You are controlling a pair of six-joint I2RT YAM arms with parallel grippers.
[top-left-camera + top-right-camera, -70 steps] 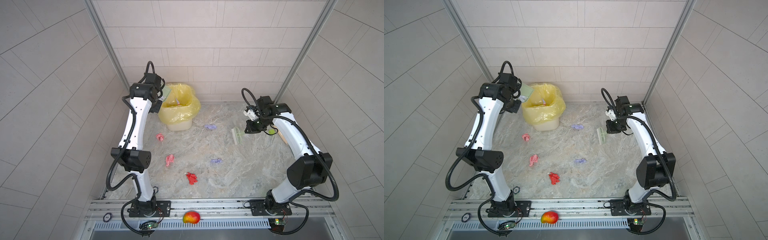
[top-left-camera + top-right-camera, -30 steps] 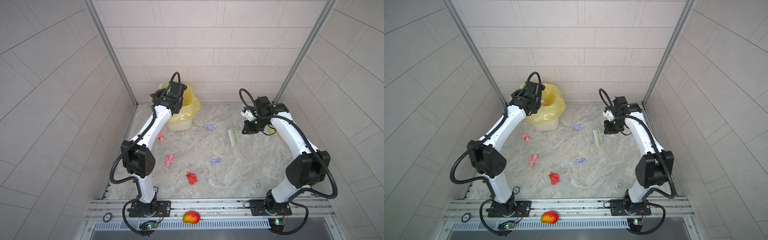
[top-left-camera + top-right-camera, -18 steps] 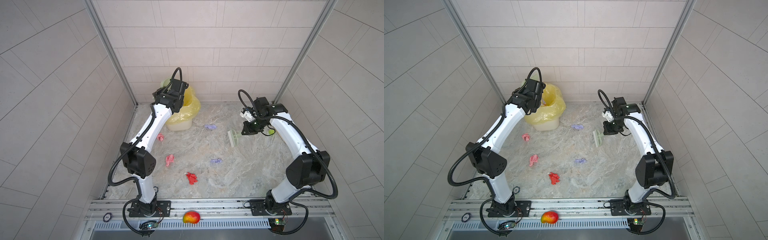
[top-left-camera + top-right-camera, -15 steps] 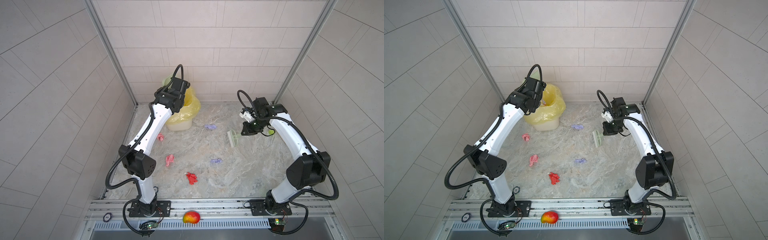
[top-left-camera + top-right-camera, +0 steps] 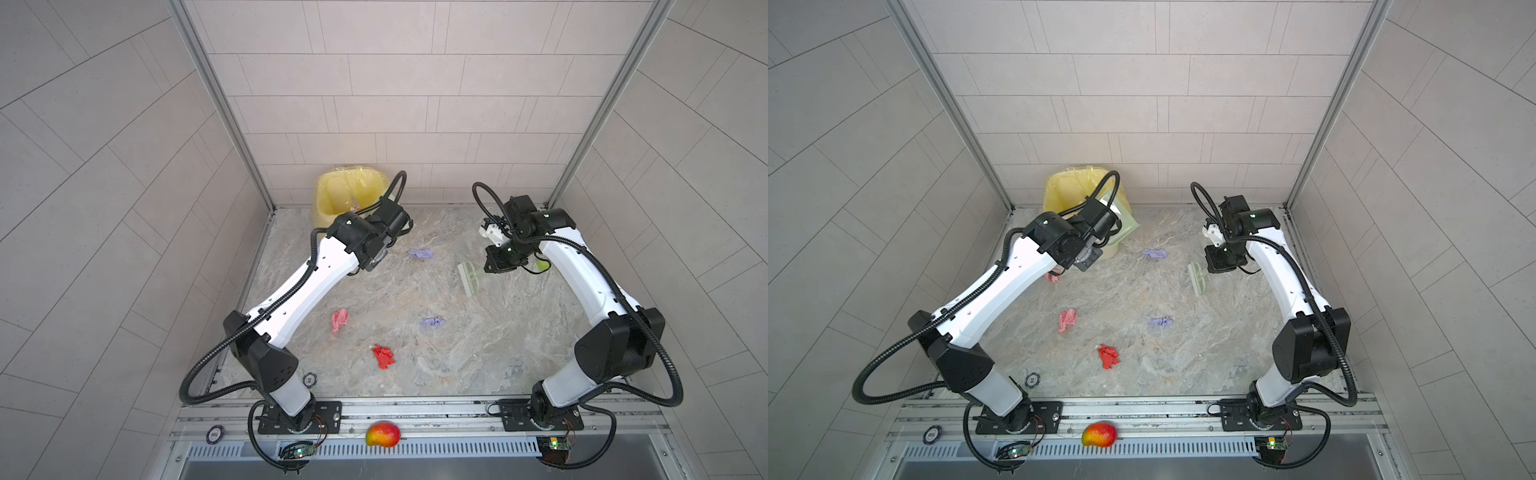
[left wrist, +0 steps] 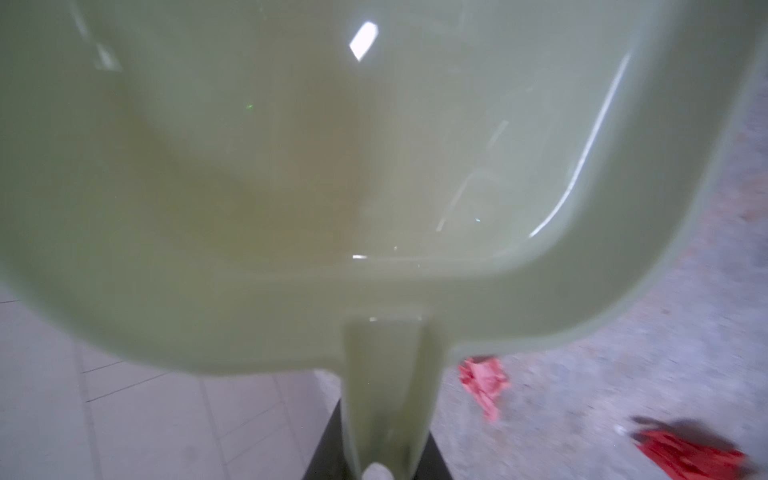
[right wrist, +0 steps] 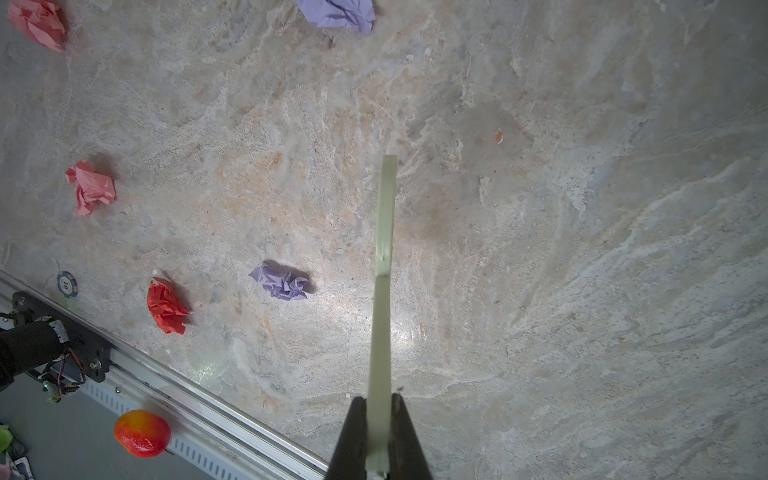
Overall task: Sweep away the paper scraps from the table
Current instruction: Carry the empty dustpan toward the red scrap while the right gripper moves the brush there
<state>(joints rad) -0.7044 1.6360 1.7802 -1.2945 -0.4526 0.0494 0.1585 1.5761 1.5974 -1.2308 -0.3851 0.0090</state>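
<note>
Pale green plastic was in both your grippers: your left gripper was squeezed tight on the handle of the dustpan, just beside the yellow bin at the far left. Your right gripper was squeezed tight on the handle of the little brush, on the right side of the table. The paper scraps lay on the table between your arms: a purple one far back, another purple one in the middle, a pink one to its left and a red one nearer you.
</note>
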